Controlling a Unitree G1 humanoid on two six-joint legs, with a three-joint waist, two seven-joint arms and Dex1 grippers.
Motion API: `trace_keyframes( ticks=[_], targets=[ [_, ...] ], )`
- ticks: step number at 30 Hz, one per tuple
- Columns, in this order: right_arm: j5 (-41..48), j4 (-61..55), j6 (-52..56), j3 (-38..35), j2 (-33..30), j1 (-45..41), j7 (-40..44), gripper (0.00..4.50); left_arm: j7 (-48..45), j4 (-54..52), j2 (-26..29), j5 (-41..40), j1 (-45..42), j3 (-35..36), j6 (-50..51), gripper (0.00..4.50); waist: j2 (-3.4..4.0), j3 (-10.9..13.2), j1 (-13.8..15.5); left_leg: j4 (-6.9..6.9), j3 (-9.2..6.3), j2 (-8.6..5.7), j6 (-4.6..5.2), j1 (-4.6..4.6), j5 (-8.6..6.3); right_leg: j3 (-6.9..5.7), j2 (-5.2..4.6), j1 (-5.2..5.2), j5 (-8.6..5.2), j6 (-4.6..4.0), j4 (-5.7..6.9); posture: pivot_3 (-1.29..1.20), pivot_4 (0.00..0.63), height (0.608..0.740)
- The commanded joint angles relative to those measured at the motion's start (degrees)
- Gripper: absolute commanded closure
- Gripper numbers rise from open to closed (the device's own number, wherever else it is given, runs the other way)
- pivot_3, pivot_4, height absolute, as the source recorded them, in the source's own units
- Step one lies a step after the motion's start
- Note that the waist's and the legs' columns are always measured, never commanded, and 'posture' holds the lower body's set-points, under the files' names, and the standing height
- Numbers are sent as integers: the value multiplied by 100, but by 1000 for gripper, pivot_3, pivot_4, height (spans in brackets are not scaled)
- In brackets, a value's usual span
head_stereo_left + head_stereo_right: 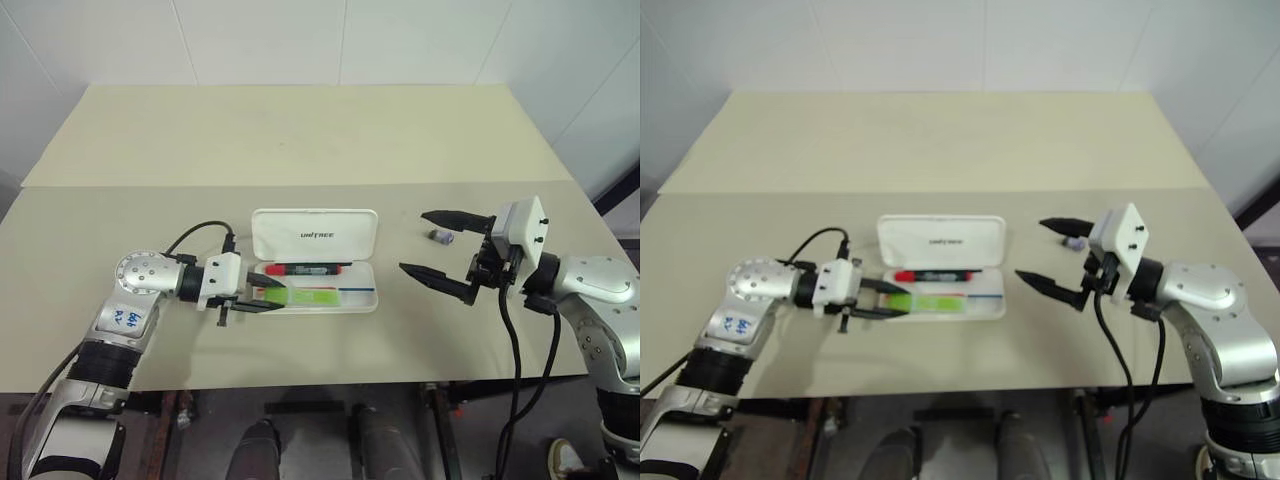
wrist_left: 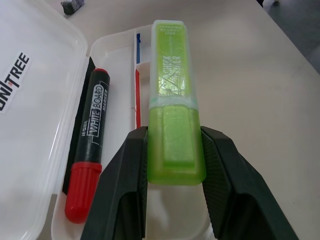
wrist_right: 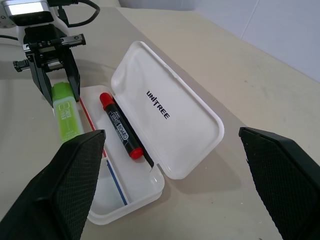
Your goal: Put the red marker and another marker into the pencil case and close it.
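The white pencil case [image 1: 315, 236] lies open at the table's middle, its "UNITREE" lid standing up at the back. The red marker [image 1: 310, 269], black with a red cap, lies in the tray along the hinge side. My left gripper [image 1: 272, 294] reaches in from the case's left end and is shut on one end of the green highlighter [image 2: 172, 110]. The highlighter stretches lengthwise over the tray's front half; I cannot tell whether it touches the tray. My right gripper [image 1: 412, 240] hovers to the right of the case, open wide, with nothing between its fingers.
A small grey-purple nub [image 1: 440, 237] lies on the table below my right gripper's upper finger. The beige table [image 1: 300, 140] stretches far behind the case, and its front edge runs close below both arms.
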Motion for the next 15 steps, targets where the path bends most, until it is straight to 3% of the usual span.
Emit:
trace_keyframes(
  ticks=[1, 15],
  targets=[
    [135, -266, 4, -185, -49, 5, -87, 0, 135, 94, 37, 135, -62, 58, -31, 3468, 0, 0, -1, 0, 0, 0, 0, 1, 0, 0, 0, 0, 0, 0, 1, 0, 150, 740],
    [168, -304, -10, -142, -49, -13, -161, 0, 216, 315, -143, 305, -239, -56, -98, 3468, 0, 0, 10, 0, 0, 0, 1, 1, 1, 0, 0, 0, 0, 0, 3, 0, 150, 740]
  ],
)
